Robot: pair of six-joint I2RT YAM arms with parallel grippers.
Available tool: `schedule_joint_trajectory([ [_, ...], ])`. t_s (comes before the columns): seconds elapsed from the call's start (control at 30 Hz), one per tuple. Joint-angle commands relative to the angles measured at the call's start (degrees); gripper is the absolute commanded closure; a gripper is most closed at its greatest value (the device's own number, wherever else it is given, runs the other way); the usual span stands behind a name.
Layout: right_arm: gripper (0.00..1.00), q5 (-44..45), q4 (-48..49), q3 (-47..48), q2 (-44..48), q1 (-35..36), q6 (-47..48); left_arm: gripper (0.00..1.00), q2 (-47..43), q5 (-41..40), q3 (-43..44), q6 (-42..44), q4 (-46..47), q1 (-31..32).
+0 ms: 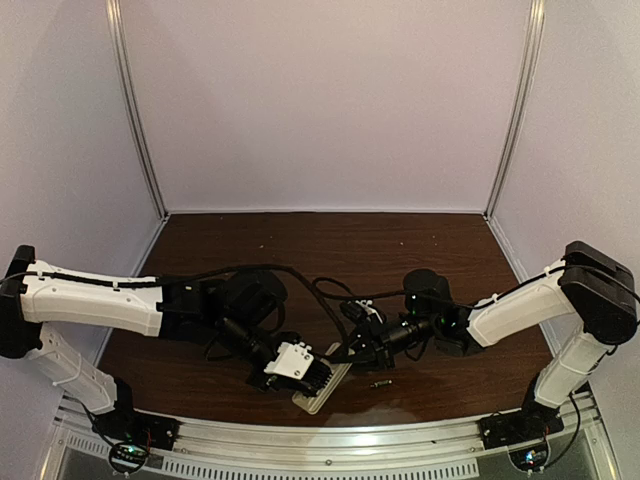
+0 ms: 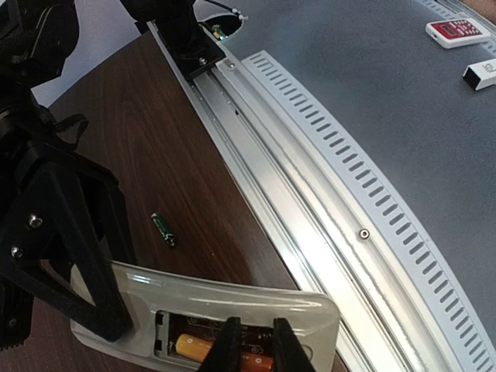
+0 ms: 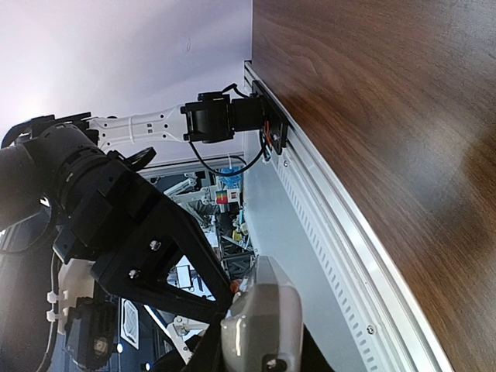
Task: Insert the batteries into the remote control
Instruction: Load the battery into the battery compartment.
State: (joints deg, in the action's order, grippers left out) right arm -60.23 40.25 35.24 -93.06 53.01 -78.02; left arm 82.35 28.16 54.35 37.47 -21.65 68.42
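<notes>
Orange battery [image 2: 192, 346] lies in the remote control's [image 2: 232, 298] open back, which only the left wrist view shows. The remote slants from the worktop's [image 1: 330, 250] near edge toward the far right corner. The right gripper [image 1: 352, 352] clamps its far end. The left gripper [image 2: 254, 325] is nearly closed on the orange cell, its grip unclear. The dark battery [image 1: 380, 383] lies loose beside it.

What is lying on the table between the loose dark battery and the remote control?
Nothing. In the left wrist view, only bare brown table separates the dark battery from the remote control; the stretch between them is bare.
</notes>
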Motion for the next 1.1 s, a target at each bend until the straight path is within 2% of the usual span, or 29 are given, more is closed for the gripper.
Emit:
schedule_joint_trajectory([
  [0.0,1.0,-3.67,14.05,3.14,4.02,1.32,-3.44,0.86,1.47,-1.16,-2.75,0.14,0.81,-0.84],
  [0.37,1.0,-4.16,14.6,3.84,4.94,1.55,-3.7,1.0,2.33,0.33,-3.1,0.5,0.6,-0.85],
  [0.67,1.0,-5.37,17.53,4.92,5.79,2.19,-5.21,1.0,3.42,1.87,-3.81,0.15,1.58,-1.84],
  [0.9,1.0,-6.17,28.22,4.92,4.18,3.47,-11.99,1.0,3.85,2.51,-4.24,0.14,2.94,-2.7],
  [1.07,1.0,-6.23,31.25,5.34,3.15,4.22,-14.09,1.0,3.68,2.87,-4.88,0.06,3.87,-3.01],
])
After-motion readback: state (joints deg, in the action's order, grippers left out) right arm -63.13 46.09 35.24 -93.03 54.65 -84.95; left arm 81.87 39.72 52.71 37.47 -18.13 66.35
